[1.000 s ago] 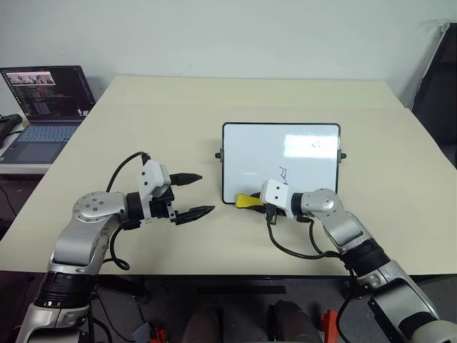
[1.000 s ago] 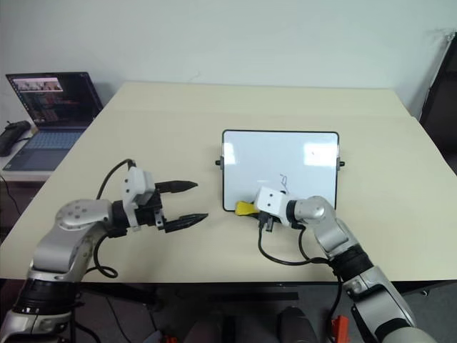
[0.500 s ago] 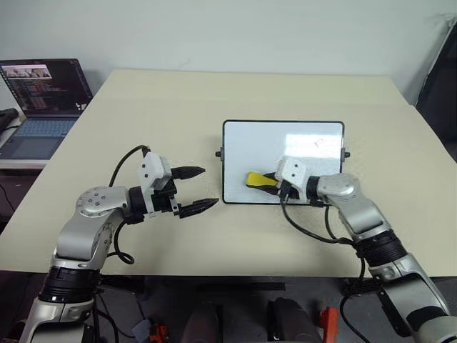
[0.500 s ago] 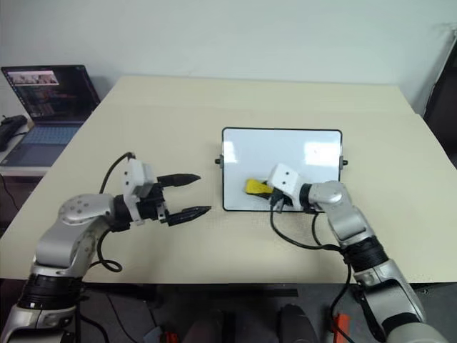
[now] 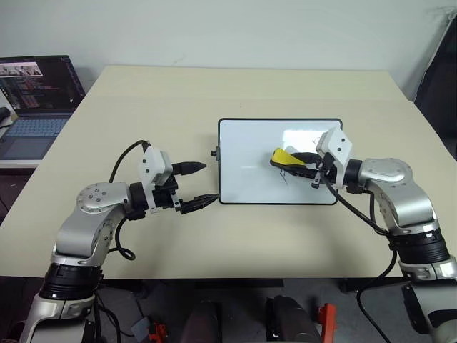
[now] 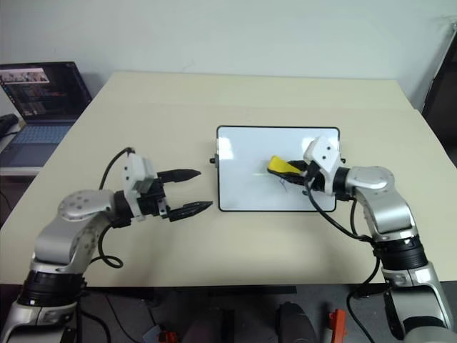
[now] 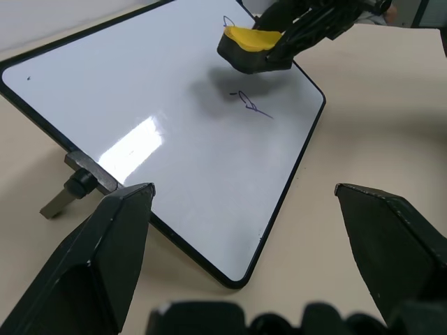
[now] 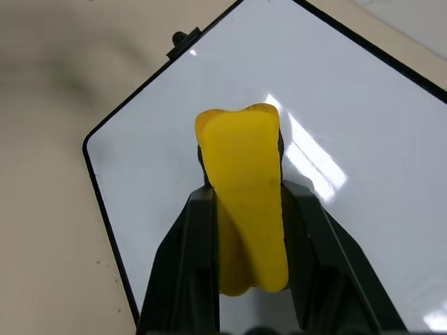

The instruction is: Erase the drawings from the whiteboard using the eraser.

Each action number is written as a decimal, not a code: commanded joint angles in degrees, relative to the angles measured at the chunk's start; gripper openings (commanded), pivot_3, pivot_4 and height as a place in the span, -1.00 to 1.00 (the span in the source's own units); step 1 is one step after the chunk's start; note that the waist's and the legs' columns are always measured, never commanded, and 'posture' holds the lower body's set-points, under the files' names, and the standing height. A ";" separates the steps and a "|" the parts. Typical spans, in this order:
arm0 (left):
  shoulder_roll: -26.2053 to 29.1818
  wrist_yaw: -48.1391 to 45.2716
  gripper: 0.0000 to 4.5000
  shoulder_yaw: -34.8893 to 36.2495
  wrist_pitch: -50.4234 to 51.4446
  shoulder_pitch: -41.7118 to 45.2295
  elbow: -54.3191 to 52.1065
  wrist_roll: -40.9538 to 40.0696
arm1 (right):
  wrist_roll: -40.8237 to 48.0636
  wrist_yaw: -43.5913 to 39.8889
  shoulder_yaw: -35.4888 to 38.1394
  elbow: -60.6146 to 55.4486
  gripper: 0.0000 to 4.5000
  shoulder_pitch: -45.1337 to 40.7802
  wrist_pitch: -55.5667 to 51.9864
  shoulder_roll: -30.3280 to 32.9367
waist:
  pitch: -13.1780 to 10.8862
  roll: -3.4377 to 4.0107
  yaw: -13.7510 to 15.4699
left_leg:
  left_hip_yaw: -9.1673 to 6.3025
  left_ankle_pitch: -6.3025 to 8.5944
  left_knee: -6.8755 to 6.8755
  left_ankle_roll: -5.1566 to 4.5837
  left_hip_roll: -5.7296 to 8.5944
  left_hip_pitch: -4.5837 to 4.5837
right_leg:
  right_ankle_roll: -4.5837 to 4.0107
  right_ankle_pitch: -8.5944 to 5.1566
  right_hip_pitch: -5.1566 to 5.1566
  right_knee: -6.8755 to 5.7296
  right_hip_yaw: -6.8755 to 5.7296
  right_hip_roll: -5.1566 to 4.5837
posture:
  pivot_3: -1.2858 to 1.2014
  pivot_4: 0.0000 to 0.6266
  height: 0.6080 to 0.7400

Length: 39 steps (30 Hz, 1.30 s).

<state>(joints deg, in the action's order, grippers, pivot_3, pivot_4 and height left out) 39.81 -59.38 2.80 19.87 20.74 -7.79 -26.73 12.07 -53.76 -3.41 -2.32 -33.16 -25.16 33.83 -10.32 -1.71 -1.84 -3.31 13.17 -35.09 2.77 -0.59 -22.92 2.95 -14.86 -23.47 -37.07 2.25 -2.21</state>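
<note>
Whiteboard [image 5: 257, 168] lies flat mid-table, near my right side. My right gripper [image 5: 308, 163] pinches the eraser [image 5: 285, 156], held just above the board's right half, dark face down for wiping the drawings [image 7: 248, 103] beneath. Left gripper [image 5: 198, 187] spread, empty, hovering level beside the board's left edge, probably to brace it.

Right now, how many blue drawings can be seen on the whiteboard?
2: one scribble just below the held eraser, another peeking out behind it. More may be hidden under it.
</note>
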 commanded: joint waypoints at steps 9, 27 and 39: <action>0.99 -1.12 1.00 -0.45 1.01 2.12 -2.56 -0.27 | 3.90 1.32 4.87 -2.28 -0.62 0.19 -0.50 2.47 | 0.00 0.00 -0.02 | 0.02 0.00 -0.04 0.00 -0.02 0.01 | -0.01 0.01 0.00 -0.04 0.02 0.02 | 0.03 -0.52 1.00; 1.37 -1.41 1.00 -1.54 2.01 2.07 -4.85 0.96 | -7.65 9.22 -2.68 8.69 -0.62 -3.46 10.37 -1.13 | 0.00 0.00 -0.17 | 0.06 0.00 -0.14 0.00 -0.04 0.09 | -0.03 0.03 0.03 -0.18 0.07 0.08 | 0.03 -0.52 1.00; 1.84 -1.80 1.00 -2.07 2.28 2.97 -4.37 1.10 | -15.72 9.88 -8.94 22.58 -0.62 -2.32 20.81 -2.57 | 0.03 -0.04 -0.12 | 0.08 -0.02 -0.98 -0.02 -0.03 0.34 | 0.01 0.11 0.37 -0.74 0.14 0.09 | 0.03 -0.52 1.00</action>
<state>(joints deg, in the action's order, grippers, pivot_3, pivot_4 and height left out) 40.90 -60.86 0.20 22.29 22.77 -10.78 -25.49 -1.14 -42.68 -9.95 17.56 -37.34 -3.85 30.76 -10.29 -1.75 -1.96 -3.23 13.13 -36.08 2.72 -0.62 -22.51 3.00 -14.72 -23.04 -37.83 2.41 -2.10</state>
